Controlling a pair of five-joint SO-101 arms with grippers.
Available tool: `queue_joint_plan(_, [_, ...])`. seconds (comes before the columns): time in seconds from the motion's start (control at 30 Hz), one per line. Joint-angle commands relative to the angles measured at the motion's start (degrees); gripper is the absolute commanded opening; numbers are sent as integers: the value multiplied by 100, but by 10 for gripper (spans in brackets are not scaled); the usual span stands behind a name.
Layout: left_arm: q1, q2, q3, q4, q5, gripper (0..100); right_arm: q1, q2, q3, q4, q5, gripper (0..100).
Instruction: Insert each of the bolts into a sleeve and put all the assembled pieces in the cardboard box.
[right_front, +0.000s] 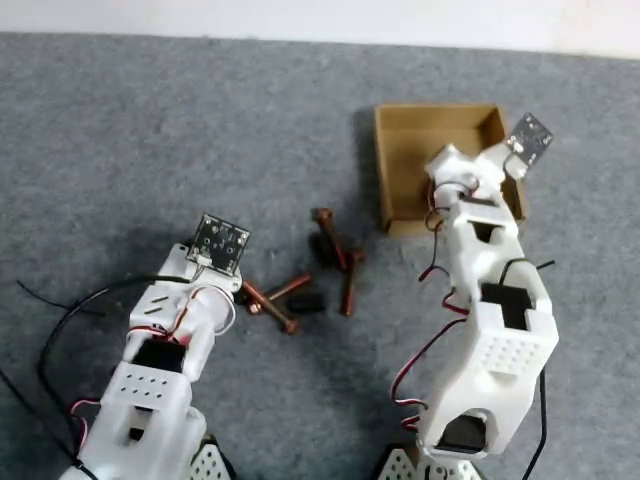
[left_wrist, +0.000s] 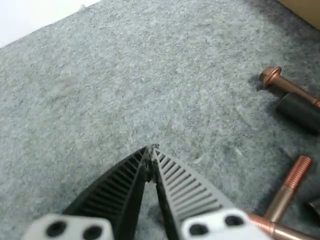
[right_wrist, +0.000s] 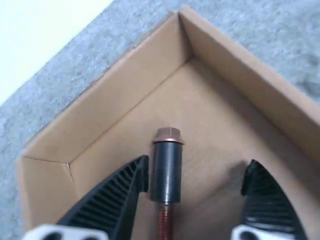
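The cardboard box (right_front: 436, 111) stands at the back right of the grey carpet. My right gripper (right_wrist: 197, 165) hangs open inside it. An assembled piece (right_wrist: 166, 170), a copper bolt in a black sleeve, lies on the box floor (right_wrist: 210, 120) close beside one finger (right_wrist: 122, 192). My left gripper (left_wrist: 150, 150) is shut on nothing, low over bare carpet left of the loose parts. Several copper bolts (right_front: 268, 306) (right_front: 348, 282) and two black sleeves (right_front: 305, 300) (right_front: 322, 248) lie mid-table. In the left wrist view one bolt (left_wrist: 280, 82) touches a sleeve (left_wrist: 300, 111).
The carpet (right_front: 150, 140) is bare to the left and behind the loose parts. Black cables (right_front: 60, 320) trail by the left arm's base. The right arm's body (right_front: 495, 300) reaches over the box's front edge.
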Motion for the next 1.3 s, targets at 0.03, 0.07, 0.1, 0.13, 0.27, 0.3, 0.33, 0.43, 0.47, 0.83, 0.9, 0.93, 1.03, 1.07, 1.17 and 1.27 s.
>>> queue_joint_plan(0.03, [-75, 31, -338, -114, -26, 7, -84, -989, 233, -136, -70, 279])
queue_joint_plan(0.07, [-75, 31, -338, -114, -26, 7, -92, -1244, 435, -136, -70, 279])
queue_joint_plan(0.1, [-75, 31, -338, -114, -26, 7, -119, -1525, 681, -136, -79, 279])
queue_joint_plan(0.13, [-75, 31, -338, -114, -26, 7, -145, -1833, 936, -154, -79, 279])
queue_joint_plan(0.27, [-75, 31, -338, -114, -26, 7, -400, -3099, 1956, -154, -53, 279])
queue_joint_plan(0.3, [-75, 31, -338, -114, -26, 7, -462, -3380, 2176, -154, -53, 279])
queue_joint_plan(0.33, [-75, 31, -338, -123, -26, 7, -497, -3635, 2387, -154, -53, 279])
queue_joint_plan(0.43, [-75, 57, -312, -264, -26, 7, -585, -4312, 2949, -154, -44, 279])
queue_joint_plan(0.47, [-75, 66, -295, -325, -26, 7, -664, -4479, 3090, -154, -44, 279])
queue_joint_plan(0.83, [-75, 66, -295, -352, -26, 7, -1912, -5367, 4145, -110, 2110, 279])
queue_joint_plan(0.9, [-75, 66, -303, -352, -26, 7, -2097, -5455, 4303, -110, 2312, 279])
queue_joint_plan(0.93, [-75, 66, -303, -352, -26, 7, -2202, -5508, 4382, -110, 2409, 279])
queue_joint_plan(1.03, [-84, 66, -303, -352, -26, 7, -2536, -5622, 4576, -110, 2734, 279])
queue_joint_plan(1.07, [-84, 66, -312, -352, -26, 7, -2677, -5622, 4620, -110, 2831, 279])
queue_joint_plan(1.17, [-84, 66, -312, -352, -26, 7, -3108, -5534, 4664, -92, 3068, 278])
queue_joint_plan(1.27, [-84, 66, -321, -352, -26, 7, -3371, -5235, 4637, 321, 3103, 278])
